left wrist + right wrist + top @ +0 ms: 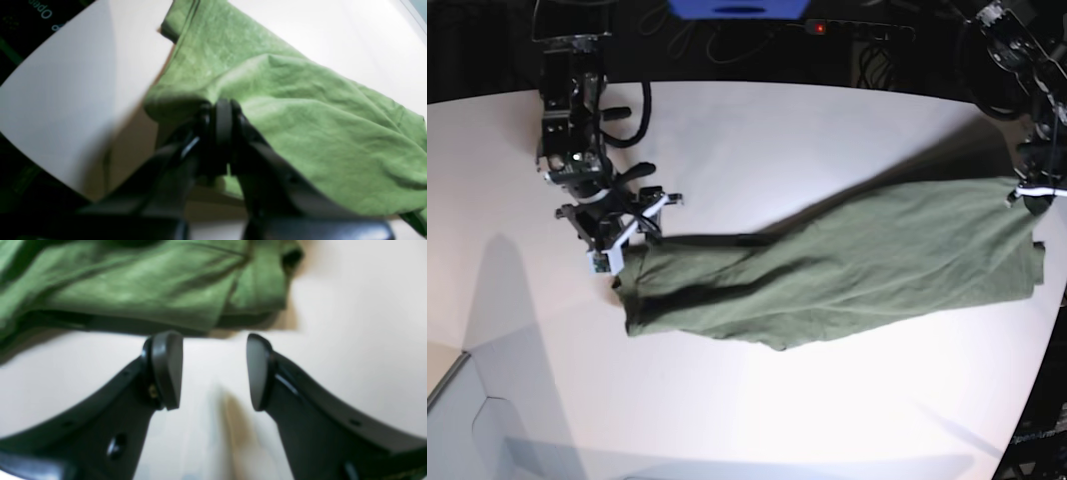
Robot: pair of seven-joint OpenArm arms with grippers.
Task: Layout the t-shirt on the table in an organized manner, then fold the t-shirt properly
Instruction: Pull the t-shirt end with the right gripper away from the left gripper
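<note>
On my left wrist view, the black left gripper (220,115) is pinched tight on a bunched fold of the wrinkly olive-green cotton t-shirt (300,110), lifting that edge off the glossy white table (73,100).

The right wrist view gives me the black right gripper (215,371) with its pads (166,370) spread apart and only bare tabletop between them; the shirt's folded edge lies just beyond the fingertips, and I cannot tell whether they touch it.

From the base view, I see the shirt (847,270) stretched as a long rumpled band across the table (757,130), one end just beside the right gripper (617,240) on the picture's left, the other at the left gripper (1031,195) near the table's far right edge.
</note>
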